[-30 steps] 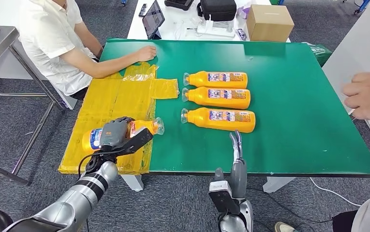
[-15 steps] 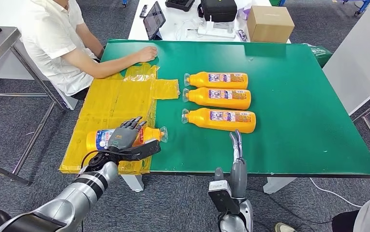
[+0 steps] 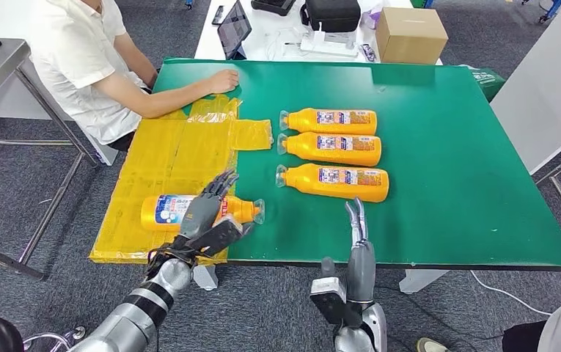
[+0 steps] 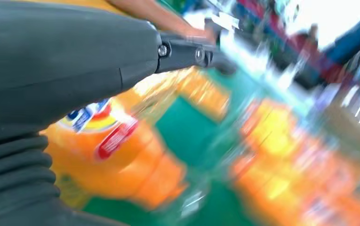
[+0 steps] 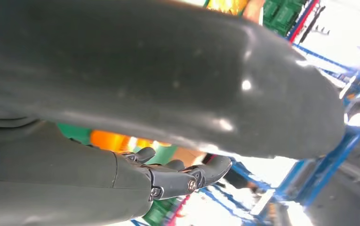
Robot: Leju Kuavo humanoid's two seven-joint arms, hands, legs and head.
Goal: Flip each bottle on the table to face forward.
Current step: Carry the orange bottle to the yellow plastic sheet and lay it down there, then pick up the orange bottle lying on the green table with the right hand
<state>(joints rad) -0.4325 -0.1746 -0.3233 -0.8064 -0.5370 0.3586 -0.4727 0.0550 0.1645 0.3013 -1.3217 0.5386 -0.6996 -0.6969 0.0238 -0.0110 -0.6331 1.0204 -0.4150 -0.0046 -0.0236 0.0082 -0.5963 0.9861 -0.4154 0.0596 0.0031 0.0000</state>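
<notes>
Lying on its side across the yellow sheet [image 3: 167,158] near the front left of the green table [image 3: 453,154], the nearest bottle [image 3: 171,213] is pointing its cap toward the green surface. The head view is showing the left hand [image 3: 210,216] just over this bottle's neck end with fingers spread apart and nothing gripped, the silver forearm angling up from the lower left. The left wrist view, heavily blurred, is adding the bottle's blue and red label [image 4: 98,129] close under the grey thumb cover. Three more bottles [image 3: 332,152] are lying in a row at the table's middle, caps to the left, labels up. The right hand [image 3: 358,235] is standing at the table's front edge, fingers straight and pointing upward, holding nothing; its wrist view is showing dark fingers [image 5: 187,176] slightly curled. A person's hand [image 3: 222,79] is resting on the far left of the table.
</notes>
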